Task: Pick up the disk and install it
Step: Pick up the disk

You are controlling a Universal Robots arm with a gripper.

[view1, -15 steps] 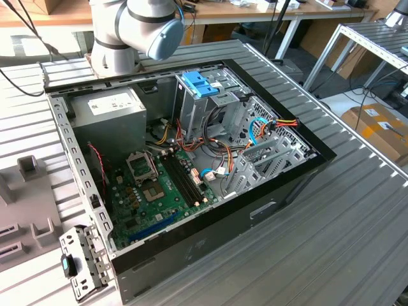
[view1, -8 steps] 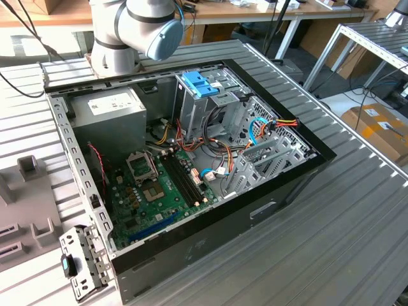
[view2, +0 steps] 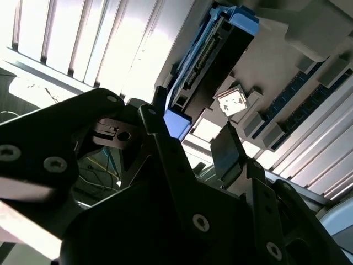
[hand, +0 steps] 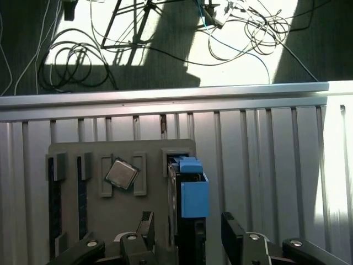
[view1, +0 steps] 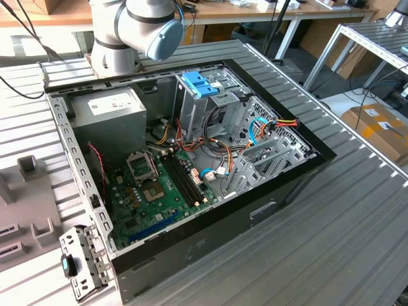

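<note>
First wrist view: gripper [hand: 187, 222] unclenched, straddling the disk [hand: 193, 193] upright in its grey holder [hand: 71, 152]; off-centre closing could tip it.

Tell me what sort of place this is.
Probably a robotics lab or workshop set up for computer assembly: a robot arm stands at a ribbed metal table bearing an opened desktop computer case, a workbench stands behind, and loose cables lie on the floor.

disk [hand: 193, 201]: dark body, bright blue rails | gripper [hand: 188, 232]: black | tabletop [hand: 265, 165]: pale grey, ribbed | motherboard [view1: 150, 197]: green
</note>
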